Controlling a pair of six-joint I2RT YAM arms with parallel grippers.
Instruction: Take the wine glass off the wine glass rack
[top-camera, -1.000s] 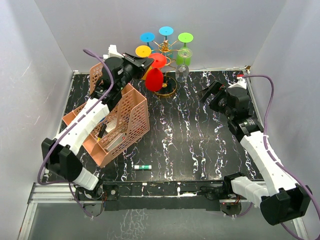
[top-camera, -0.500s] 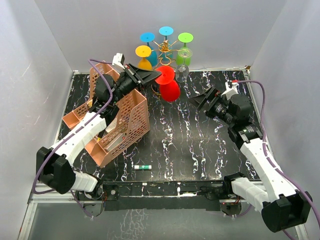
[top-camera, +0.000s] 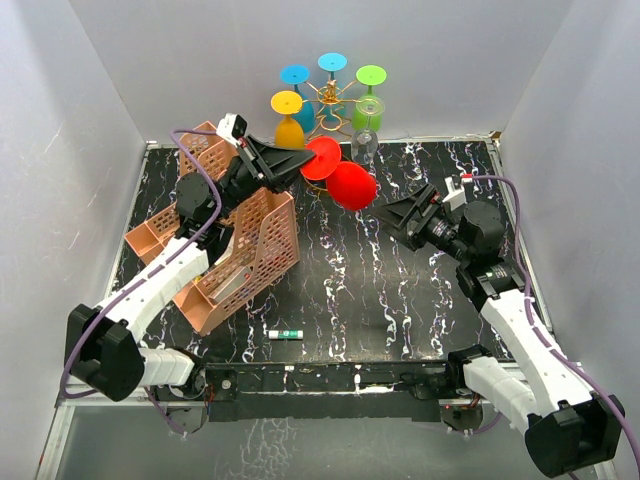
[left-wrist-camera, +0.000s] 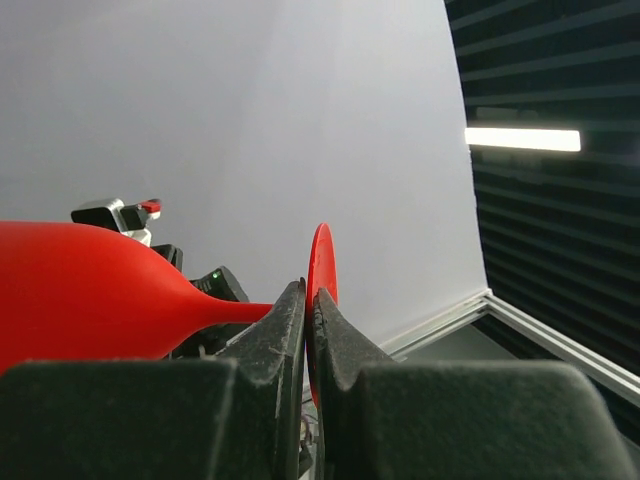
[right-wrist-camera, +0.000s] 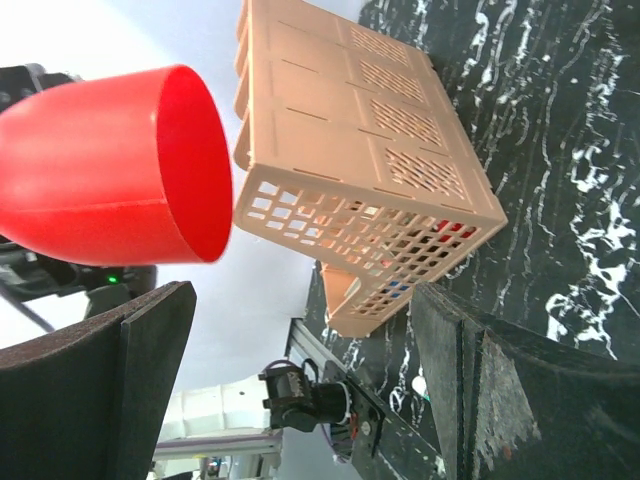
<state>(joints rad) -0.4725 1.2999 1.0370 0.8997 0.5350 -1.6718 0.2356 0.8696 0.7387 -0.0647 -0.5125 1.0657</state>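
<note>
The red wine glass (top-camera: 352, 186) hangs sideways in the air, off the gold wire wine glass rack (top-camera: 330, 100) at the back. My left gripper (top-camera: 300, 160) is shut on its round foot (left-wrist-camera: 322, 262), the stem and bowl (left-wrist-camera: 80, 290) sticking out to one side. The bowl's open mouth (right-wrist-camera: 195, 165) faces my right gripper (top-camera: 392, 212). That gripper (right-wrist-camera: 300, 300) stands wide open just short of the bowl, with nothing between its fingers (right-wrist-camera: 150, 350).
Yellow (top-camera: 287, 102), blue (top-camera: 295, 74), teal (top-camera: 332, 62) and green (top-camera: 371, 75) glasses hang on the rack, a clear one (top-camera: 364, 145) below. A pink mesh organizer (top-camera: 240, 240) sits at the left under my left arm. A small white tube (top-camera: 285, 333) lies near the front.
My left arm has carried the red glass away from the rack, upward and nearer. My right gripper has swung left and turned to face the bowl.
</note>
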